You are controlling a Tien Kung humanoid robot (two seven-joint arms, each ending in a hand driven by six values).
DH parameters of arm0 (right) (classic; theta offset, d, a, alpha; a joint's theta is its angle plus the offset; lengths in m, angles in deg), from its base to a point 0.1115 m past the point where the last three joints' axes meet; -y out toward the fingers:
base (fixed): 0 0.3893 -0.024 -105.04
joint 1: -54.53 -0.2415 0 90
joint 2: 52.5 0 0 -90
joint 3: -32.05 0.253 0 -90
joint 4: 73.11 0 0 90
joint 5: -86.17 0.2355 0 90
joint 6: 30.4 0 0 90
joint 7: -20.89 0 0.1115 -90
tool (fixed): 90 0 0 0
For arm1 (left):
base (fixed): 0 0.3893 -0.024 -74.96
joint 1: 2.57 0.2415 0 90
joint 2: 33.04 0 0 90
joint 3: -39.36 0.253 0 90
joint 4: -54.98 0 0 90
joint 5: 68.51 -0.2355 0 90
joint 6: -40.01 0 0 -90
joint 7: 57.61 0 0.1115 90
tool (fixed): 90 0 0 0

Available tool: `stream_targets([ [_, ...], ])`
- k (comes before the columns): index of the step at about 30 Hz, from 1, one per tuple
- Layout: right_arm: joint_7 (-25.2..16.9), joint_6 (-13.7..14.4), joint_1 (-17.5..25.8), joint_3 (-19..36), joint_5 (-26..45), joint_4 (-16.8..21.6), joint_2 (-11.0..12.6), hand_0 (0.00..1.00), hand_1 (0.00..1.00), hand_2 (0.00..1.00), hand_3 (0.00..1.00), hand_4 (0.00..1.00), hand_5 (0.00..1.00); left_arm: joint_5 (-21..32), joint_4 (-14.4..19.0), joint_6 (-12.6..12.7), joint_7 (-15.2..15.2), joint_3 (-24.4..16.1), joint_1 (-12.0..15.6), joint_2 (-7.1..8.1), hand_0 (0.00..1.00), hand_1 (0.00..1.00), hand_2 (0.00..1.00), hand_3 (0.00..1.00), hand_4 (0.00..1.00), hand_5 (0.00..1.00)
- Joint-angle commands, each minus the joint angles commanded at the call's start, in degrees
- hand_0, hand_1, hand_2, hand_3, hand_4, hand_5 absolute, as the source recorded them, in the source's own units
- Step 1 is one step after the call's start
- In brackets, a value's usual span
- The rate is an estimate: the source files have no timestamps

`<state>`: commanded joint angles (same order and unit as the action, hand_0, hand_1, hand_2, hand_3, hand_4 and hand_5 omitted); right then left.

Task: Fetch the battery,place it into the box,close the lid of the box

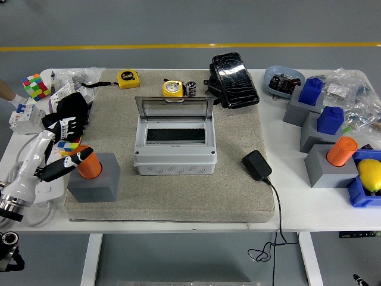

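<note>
1. The left hand (72, 117) hovers left of the box (174, 140), fingers loosely curled, grasping nothing.
2. The box sits mid-mat, its clear lid (174, 107) raised.
3. The battery (191, 89) stands just behind the lid, beside a yellow tape measure (172, 88).
4. A black adapter (256, 165) lies right of the box.

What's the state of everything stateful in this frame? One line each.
box: on the mat, empty as far as it shows
lid: open, standing up at the back
battery: upright behind the box, not fetched
left hand: at the table's left, fingers relaxed, holding nothing
left orange cylinder: seated in its grey block, tilted
right orange cylinder: seated in its grey block
</note>
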<state>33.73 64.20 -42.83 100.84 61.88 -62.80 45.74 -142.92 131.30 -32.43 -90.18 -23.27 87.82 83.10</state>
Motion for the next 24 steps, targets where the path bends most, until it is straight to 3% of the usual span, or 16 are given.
stream_targets([
  [5, 0.07, -0.02, 0.09, -0.09, 0.05, 0.0, -0.05, 0.68, 0.686, 0.691, 0.584, 0.998, 0.517, 0.68, -0.71, 0.24, -0.31, 1.71, -0.58, -0.35, 0.63, 0.742, 0.798, 0.802, 0.998, 0.482],
  [6, 0.1, -0.01, 0.12, -0.08, 0.03, 0.0, -0.05, 0.679, 0.686, 0.691, 0.584, 0.998, 0.516, 0.82, -0.82, 0.3, -0.4, 2.03, -0.7, -0.4, 0.592, 0.726, 0.779, 0.791, 0.998, 0.366],
  [11, 0.1, 0.02, 0.1, -0.22, 0.16, 0.0, -0.1, 0.679, 0.686, 0.691, 0.584, 0.998, 0.516, 2.02, -1.28, 0.85, -1.26, 3.45, -1.45, -0.73, 0.592, 0.726, 0.779, 0.791, 0.998, 0.366],
  [12, 0.07, 0.01, 0.09, -0.32, 0.28, 0.0, -0.12, 0.68, 0.686, 0.691, 0.584, 0.998, 0.515, 2.27, -1.41, 1.0, -1.48, 3.66, -1.62, -0.81, 0.529, 0.66, 0.712, 0.747, 0.998, 0.128],
  [17, -0.05, 0.03, 0.06, -0.56, 0.66, 0.0, -0.21, 0.68, 0.686, 0.691, 0.584, 0.998, 0.515, 4.03, -2.09, 1.1, -2.32, 4.56, -2.27, -1.02, 0.529, 0.66, 0.712, 0.747, 0.998, 0.128],
  [18, 0.0, 0.05, 0.06, -0.54, 0.62, 0.0, -0.22, 0.679, 0.686, 0.691, 0.584, 0.998, 0.514, 4.5, -2.17, 1.08, -2.54, 4.75, -2.35, -1.04, 0.461, 0.572, 0.624, 0.702, 0.998, 0.027],
  [23, 0.07, 0.1, 0.1, -0.64, 0.68, 0.0, -0.26, 0.679, 0.686, 0.691, 0.584, 0.998, 0.514, 6.72, -2.67, 0.6, -2.99, 5.34, -2.69, -1.27, 0.461, 0.572, 0.624, 0.702, 0.998, 0.027],
  [24, 0.05, 0.1, 0.11, -0.69, 0.75, 0.0, -0.27, 0.677, 0.686, 0.691, 0.584, 0.998, 0.51, 7.12, -2.75, 0.47, -3.1, 5.41, -2.75, -1.33, 0.481, 0.476, 0.496, 0.651, 0.998, 0.002],
])
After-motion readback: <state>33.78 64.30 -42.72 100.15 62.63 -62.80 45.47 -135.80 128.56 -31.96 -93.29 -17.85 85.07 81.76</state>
